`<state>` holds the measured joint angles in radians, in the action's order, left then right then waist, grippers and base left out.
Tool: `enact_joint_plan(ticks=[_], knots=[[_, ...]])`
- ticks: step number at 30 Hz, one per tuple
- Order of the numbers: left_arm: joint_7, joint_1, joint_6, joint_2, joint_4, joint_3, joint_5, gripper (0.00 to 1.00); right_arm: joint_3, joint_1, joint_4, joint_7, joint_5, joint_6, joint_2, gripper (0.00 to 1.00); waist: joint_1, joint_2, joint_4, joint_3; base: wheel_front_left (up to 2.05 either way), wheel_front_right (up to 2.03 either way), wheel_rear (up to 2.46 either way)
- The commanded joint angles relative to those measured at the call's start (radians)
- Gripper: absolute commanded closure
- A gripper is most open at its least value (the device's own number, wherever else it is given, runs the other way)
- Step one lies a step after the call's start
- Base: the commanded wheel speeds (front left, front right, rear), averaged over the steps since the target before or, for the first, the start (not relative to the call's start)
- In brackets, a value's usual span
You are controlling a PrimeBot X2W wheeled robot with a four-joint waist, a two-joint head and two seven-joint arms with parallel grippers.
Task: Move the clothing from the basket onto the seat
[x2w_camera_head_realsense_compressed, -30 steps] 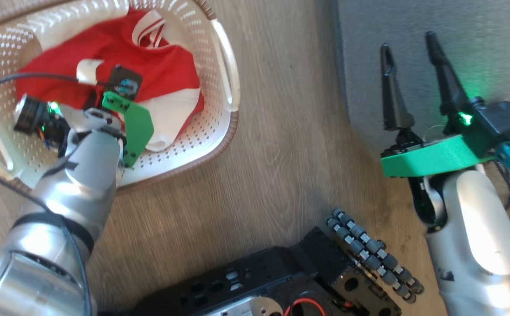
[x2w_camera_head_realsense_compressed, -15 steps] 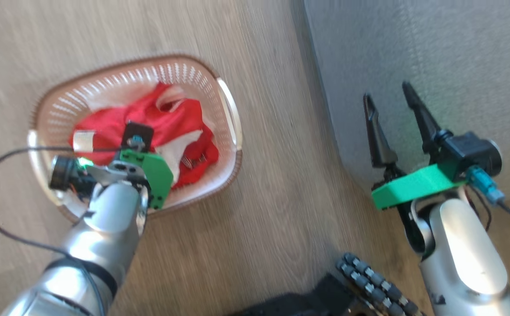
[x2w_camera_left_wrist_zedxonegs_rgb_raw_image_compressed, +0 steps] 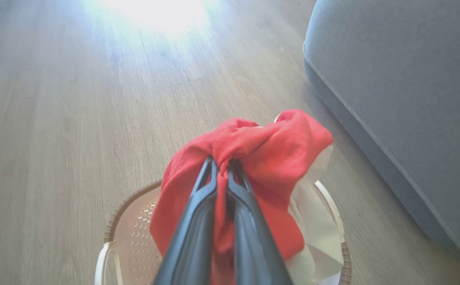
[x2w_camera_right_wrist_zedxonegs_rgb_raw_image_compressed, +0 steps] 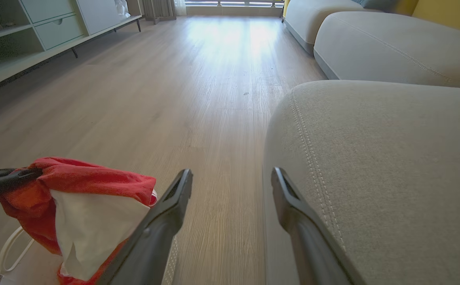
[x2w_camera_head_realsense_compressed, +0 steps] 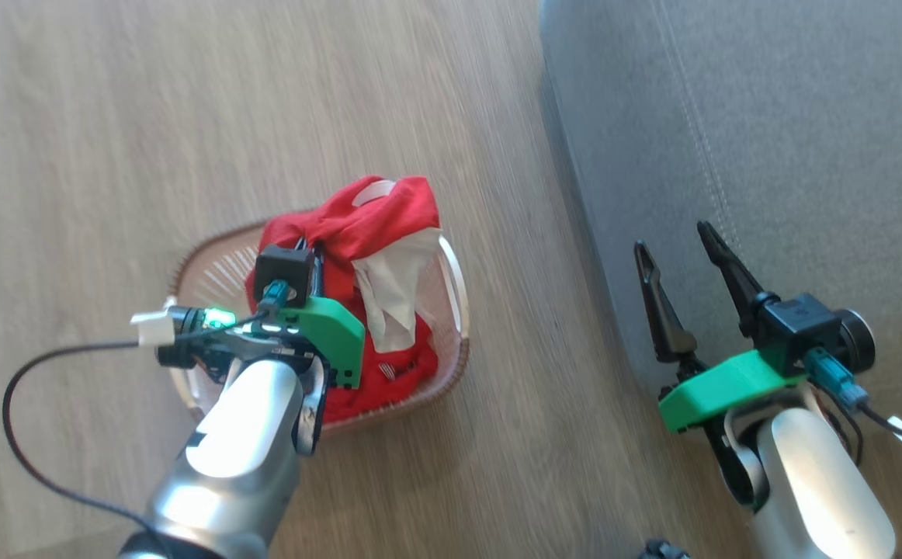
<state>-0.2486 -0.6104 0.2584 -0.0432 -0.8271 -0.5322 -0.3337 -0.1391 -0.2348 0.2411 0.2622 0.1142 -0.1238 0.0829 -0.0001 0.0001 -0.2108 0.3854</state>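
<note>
My left gripper [x2w_camera_left_wrist_zedxonegs_rgb_raw_image_compressed: 222,166] pinching clothing [x2w_camera_left_wrist_zedxonegs_rgb_raw_image_compressed: 253,146], red bunch hangs long-way down over basket [x2w_camera_left_wrist_zedxonegs_rgb_raw_image_compressed: 127,206], low end inside. My right gripper [x2w_camera_head_realsense_compressed: 673,237] wide, empty, by seat [x2w_camera_head_realsense_compressed: 769,155] right of basket. Wood floor [x2w_camera_head_realsense_compressed: 187,116] underneath.

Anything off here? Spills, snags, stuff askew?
Nothing spilled or damaged. Left claw is shut on a bunched fold of the red clothing, held above the basket, white panel drooping. Red fabric lies in the basket below, so a snag is possible. Right claw hangs open by the seat.

The red fabric clothing [x2w_camera_head_realsense_compressed: 373,225] lies partly in the cream perforated plastic basket [x2w_camera_head_realsense_compressed: 460,353]. The grey upholstered seat [x2w_camera_head_realsense_compressed: 769,140] stands at its 3 o'clock, apart.
</note>
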Motion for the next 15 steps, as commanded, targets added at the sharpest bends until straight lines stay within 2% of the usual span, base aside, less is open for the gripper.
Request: enact_joint_plan(ticks=[1, 8, 15], knots=[[-0.013, 0.011, 0.001, -0.011, 0.065, 0.048, 0.02, 1.0, -0.024, 0.012, -0.025, 0.0, -0.001, -0.007, 0.018, 0.0, 0.0001, -0.0001, 0.032, -0.064, 0.0, 0.0, 0.0], [-0.013, 0.115, -0.023, -0.008, 0.293, 0.146, 0.093, 1.0, -0.034, 0.053, -0.022, 0.0, -0.002, -0.007, 0.023, 0.0, 0.0001, -0.0001, 0.053, -0.179, 0.0, 0.0, 0.0], [-0.013, 0.203, -0.042, -0.007, 0.481, 0.2, 0.169, 1.0, -0.049, 0.103, -0.059, 0.0, 0.029, -0.007, 0.018, 0.0, 0.0001, -0.0001, 0.073, -0.265, 0.0, 0.0, 0.0]])
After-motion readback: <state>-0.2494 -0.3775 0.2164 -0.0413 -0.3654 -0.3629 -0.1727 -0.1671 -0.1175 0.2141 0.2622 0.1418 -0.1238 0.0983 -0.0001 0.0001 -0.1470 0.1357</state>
